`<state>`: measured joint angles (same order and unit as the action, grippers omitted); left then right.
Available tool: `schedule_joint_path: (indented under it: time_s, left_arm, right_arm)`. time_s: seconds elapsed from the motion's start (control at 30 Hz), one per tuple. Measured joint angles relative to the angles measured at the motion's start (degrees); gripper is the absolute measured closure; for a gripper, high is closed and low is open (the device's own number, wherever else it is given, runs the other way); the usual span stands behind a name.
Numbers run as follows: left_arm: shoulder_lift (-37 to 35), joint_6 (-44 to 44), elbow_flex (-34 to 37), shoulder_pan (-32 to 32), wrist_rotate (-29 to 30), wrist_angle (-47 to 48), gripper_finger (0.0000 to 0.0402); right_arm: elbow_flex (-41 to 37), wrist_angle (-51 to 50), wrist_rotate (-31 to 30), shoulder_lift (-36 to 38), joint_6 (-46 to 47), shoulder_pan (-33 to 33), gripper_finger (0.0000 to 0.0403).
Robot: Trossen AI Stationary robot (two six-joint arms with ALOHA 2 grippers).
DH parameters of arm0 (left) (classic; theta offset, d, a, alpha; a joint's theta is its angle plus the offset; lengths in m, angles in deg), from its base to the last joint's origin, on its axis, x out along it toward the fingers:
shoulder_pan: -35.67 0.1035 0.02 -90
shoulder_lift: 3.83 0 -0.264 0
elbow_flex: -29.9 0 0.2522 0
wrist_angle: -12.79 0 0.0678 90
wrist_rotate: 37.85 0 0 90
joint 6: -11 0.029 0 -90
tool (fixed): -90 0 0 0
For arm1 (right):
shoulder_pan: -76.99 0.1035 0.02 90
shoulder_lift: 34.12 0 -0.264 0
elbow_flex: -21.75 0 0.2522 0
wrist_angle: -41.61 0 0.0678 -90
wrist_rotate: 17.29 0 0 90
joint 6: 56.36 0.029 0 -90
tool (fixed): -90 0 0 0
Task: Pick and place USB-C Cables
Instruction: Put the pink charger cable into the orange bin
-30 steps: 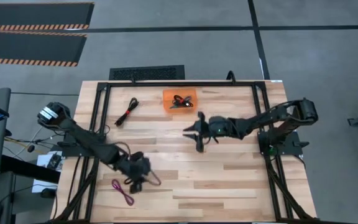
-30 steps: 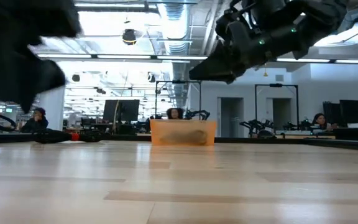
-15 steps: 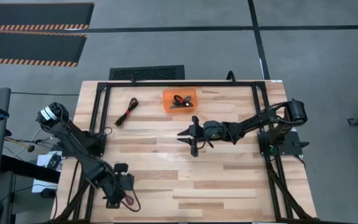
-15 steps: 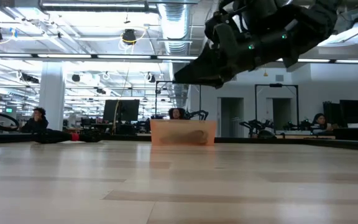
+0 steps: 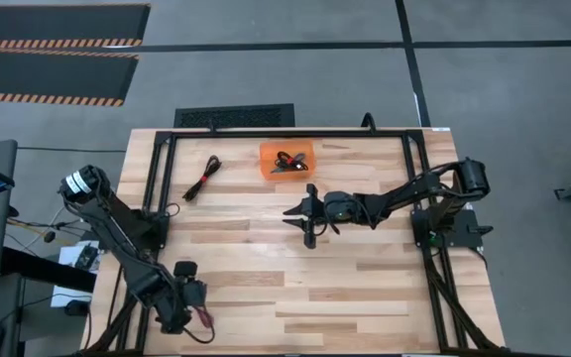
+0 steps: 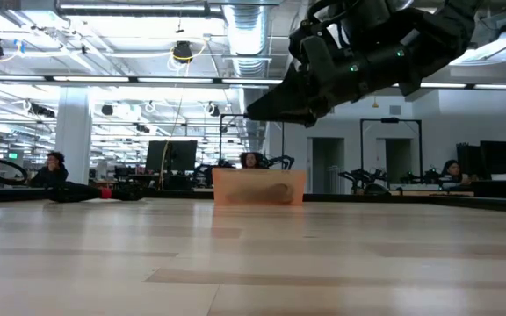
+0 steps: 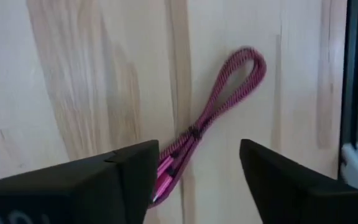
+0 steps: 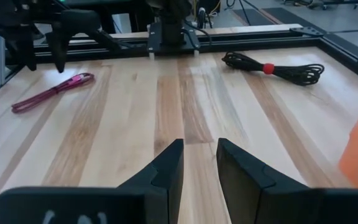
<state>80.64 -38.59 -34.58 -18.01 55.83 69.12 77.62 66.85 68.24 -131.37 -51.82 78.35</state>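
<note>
Well apart from the orange tray [image 5: 286, 159], at the table's near left corner: the left gripper [image 7: 194, 171] poised over the magenta cable [image 7: 213, 121].

Its fingers are spread, straddling the cable's tied end without touching it. The cable looks light, limp and thin; a pinch across the doubled strands near the tie seems safest. Its long axis runs from the fingers outward, loop end farthest. Mid-table, nearer the tray, hovers the right gripper [image 5: 305, 213], fingers slightly parted, empty. A red-and-black cable [image 5: 202, 178] lies left of the tray, pointing diagonally.
</note>
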Motion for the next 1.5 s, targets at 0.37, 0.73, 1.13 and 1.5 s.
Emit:
schedule_joint_path:
  time_s: [0.37,0.73,1.13,1.5]
  left_arm:
    - [0.0,6.51,0.02,-1.72,2.56,3.02,0.0152]
    - [0.0,10.64,2.55,-1.83,3.9,1.84,0.0152]
    - [0.0,9.53,8.03,-2.42,2.95,-6.59,0.0152]
    - [0.0,9.29,11.94,-2.46,2.5,-9.55,0.0161]
  right_arm:
    - [0.0,-0.8,0.02,0.0,0.04,0.52,0.0283]
    - [-0.02,-1.12,0.07,0.0,0.15,0.71,0.0283]
    - [-0.04,-1.18,0.2,0.0,0.3,0.92,0.0283]
    - [-0.04,-1.92,0.2,0.0,0.55,1.38,0.0283]
